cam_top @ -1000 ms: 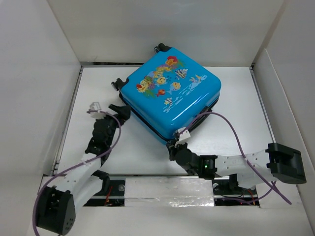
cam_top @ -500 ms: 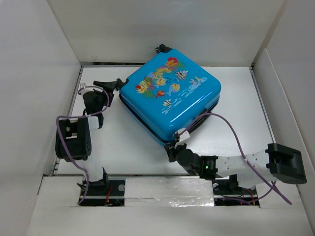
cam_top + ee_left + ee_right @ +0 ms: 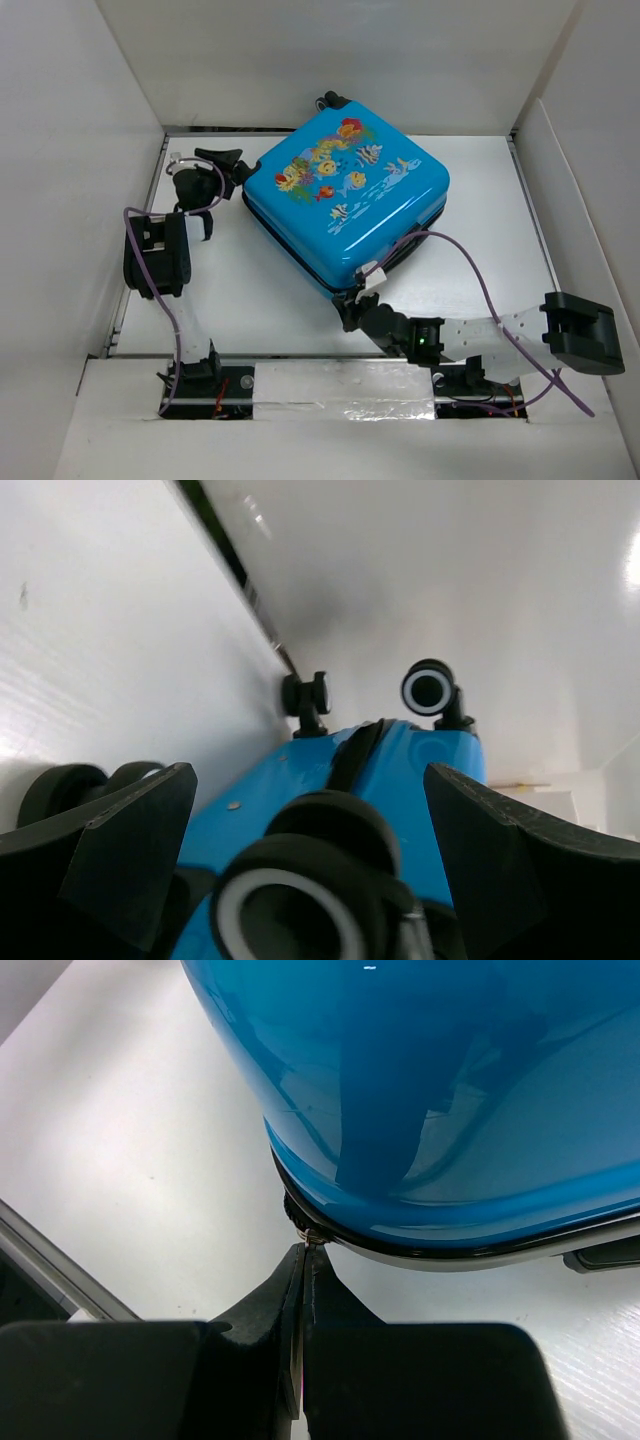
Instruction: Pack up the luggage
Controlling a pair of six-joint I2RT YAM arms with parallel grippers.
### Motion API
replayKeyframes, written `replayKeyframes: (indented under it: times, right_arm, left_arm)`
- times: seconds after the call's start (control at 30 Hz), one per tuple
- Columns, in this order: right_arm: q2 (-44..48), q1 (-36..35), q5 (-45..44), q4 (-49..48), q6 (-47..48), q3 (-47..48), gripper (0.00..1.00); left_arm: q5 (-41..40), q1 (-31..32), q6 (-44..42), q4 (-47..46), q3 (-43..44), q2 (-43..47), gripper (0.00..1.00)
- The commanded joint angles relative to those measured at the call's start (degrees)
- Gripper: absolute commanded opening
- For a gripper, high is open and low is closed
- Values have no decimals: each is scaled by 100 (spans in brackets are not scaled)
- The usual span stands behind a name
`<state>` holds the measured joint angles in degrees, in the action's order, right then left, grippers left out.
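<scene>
The luggage (image 3: 345,195), a bright blue suitcase with a fish print, lies closed and flat on the white table, turned at an angle. My left gripper (image 3: 232,165) is open at its left corner. In the left wrist view its jaws (image 3: 308,810) stand on either side of a black-and-white wheel (image 3: 300,905) without closing on it. My right gripper (image 3: 348,300) is at the suitcase's near corner. In the right wrist view it (image 3: 305,1252) is shut on the small metal zipper pull (image 3: 314,1235) at the seam under the blue shell (image 3: 430,1080).
White walls enclose the table on the left, back and right; the left wall (image 3: 70,200) is close to my left arm. Two more wheels (image 3: 430,688) stick out at the suitcase's far end near the back wall. A purple cable (image 3: 480,280) loops above my right arm.
My left arm has swung from beside the suitcase's left side up to its far-left corner, with its open jaws now around a wheel. My right gripper has stayed at the near corner.
</scene>
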<state>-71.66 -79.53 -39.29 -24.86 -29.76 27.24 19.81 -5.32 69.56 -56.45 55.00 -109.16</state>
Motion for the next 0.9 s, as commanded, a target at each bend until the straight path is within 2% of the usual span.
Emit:
replayKeyframes:
  times: [0.0, 0.17, 0.27, 0.3, 0.37, 0.4, 0.53, 0.6, 0.73, 0.77, 0.87]
  right_arm:
    - [143, -212, 519, -370, -127, 9, 0]
    - [152, -212, 484, -309, -144, 44, 0]
    - [170, -212, 440, -274, -153, 44, 0]
    - [187, -212, 422, -256, -162, 44, 0]
    - [213, -142, 457, -230, -171, 35, 0]
    - [266, -38, 588, -221, -162, 35, 0]
    - [617, 506, 1028, -256, -101, -70, 0]
    - [828, 718, 1229, -195, 13, -53, 0]
    - [1250, 1570, 1862, -20, 372, 70, 0]
    - [1268, 1972, 2003, 77, 453, 244, 0]
    - [1338, 2545, 2407, 455, 892, 579, 0]
  left_arm:
    - [181, 49, 190, -402, 142, -96, 99]
    - [268, 224, 321, -498, 283, -280, 99]
    - [260, 225, 611, -1076, 160, -255, 91]
    - [260, 225, 698, -1201, 134, -237, 83]
    - [207, 225, 752, -1542, 55, -115, 60]
    - [172, 225, 778, -1710, 2, -53, 41]
    - [137, 77, 752, -2335, -436, 263, 0]
    - [32, -47, 691, -2528, -787, 623, 0]
    - [-520, -153, 664, -3108, -2392, 1467, 0]
    - [-583, -75, 655, -3318, -2641, 1825, 0]
    - [-838, 214, 577, -3601, -3582, 2650, 0]
